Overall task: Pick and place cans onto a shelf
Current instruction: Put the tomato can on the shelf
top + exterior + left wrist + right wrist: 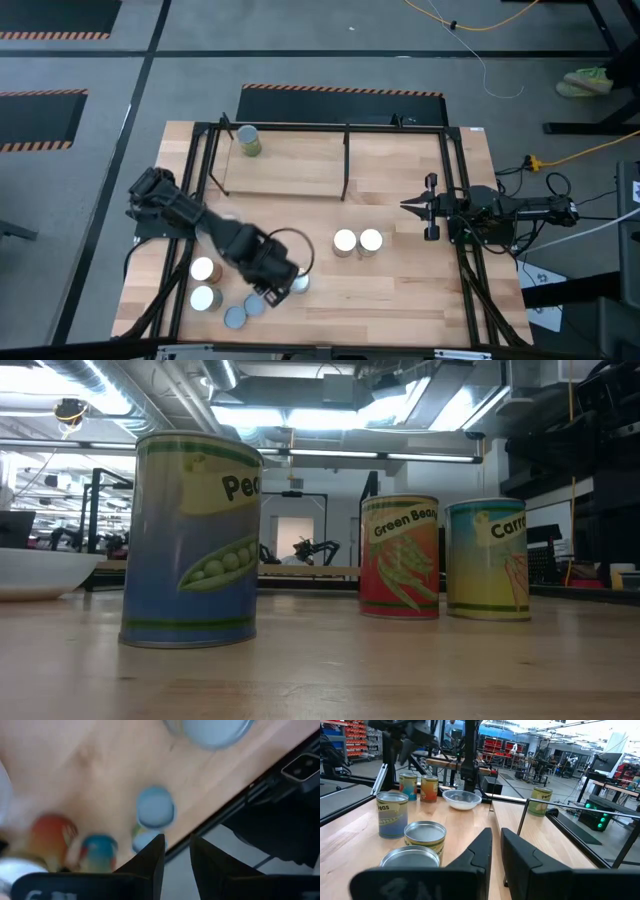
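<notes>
The shelf (290, 165) stands at the table's far side, and one green-labelled can (247, 140) stands upright on its left end; this can also shows in the right wrist view (540, 801). Several cans stand on the table near the front left (204, 284), and two more stand mid-table (358, 242). My left gripper (276, 284) hovers over the front-left cans, its fingers (176, 851) a narrow gap apart and empty. My right gripper (408, 206) is slightly open and empty at the table's right side, pointing left toward the two mid-table cans (425, 837).
A pale round dish (290, 250) lies under my left arm; it also shows in the right wrist view (462, 799). The shelf's black posts (345, 160) and the table's black frame rails (462, 200) stand around the work area. The table's front edge (240, 795) lies close to my left gripper.
</notes>
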{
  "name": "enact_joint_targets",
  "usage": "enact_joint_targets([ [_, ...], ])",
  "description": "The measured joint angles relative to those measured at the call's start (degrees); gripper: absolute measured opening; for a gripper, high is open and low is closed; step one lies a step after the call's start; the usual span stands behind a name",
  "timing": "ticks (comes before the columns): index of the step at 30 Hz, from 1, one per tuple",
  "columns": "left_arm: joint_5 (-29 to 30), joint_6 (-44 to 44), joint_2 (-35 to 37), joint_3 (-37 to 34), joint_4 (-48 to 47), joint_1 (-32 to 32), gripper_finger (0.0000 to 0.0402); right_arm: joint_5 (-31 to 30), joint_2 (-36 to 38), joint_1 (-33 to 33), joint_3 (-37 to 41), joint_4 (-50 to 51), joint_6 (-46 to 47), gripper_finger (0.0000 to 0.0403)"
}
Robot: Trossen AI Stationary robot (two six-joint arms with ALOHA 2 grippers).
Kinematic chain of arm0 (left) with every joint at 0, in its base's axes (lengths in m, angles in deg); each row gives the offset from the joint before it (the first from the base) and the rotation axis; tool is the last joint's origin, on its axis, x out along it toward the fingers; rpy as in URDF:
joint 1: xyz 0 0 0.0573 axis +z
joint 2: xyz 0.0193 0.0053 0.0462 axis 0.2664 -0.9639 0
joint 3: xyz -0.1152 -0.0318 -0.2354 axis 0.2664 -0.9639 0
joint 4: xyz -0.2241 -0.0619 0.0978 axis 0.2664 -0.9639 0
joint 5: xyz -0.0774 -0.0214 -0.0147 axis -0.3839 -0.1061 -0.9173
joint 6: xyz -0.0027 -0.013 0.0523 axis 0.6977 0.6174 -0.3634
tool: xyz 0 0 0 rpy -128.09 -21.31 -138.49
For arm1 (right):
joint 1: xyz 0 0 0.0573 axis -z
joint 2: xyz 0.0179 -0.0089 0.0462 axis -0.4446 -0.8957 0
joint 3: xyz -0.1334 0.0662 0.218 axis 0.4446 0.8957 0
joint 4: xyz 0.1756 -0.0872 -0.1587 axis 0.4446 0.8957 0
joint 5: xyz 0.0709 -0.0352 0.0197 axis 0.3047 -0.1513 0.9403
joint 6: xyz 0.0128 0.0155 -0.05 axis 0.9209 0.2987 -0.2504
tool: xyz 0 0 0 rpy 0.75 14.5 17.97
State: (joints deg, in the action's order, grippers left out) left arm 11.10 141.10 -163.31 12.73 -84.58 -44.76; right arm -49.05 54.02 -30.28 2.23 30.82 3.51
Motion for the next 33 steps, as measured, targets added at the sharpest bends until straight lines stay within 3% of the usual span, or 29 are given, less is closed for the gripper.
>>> enact_joint_targets([
  [12,1.8,22.5,0.0,0.0,-1.8,-12.3,0.0085,0.0,0.0,0.0,0.0,0.0,0.0,0.0045],
  [22,2.6,31.5,0.0,0.0,-4.4,-17.7,0.0085,0.0,0.0,0.0,0.0,0.0,0.0,0.0045],
  [33,3.8,33.4,-0.6,0.0,-8.9,-20.0,0.0085,0.0,0.0,0.0,0.0,0.0,0.0,0.0045],
])
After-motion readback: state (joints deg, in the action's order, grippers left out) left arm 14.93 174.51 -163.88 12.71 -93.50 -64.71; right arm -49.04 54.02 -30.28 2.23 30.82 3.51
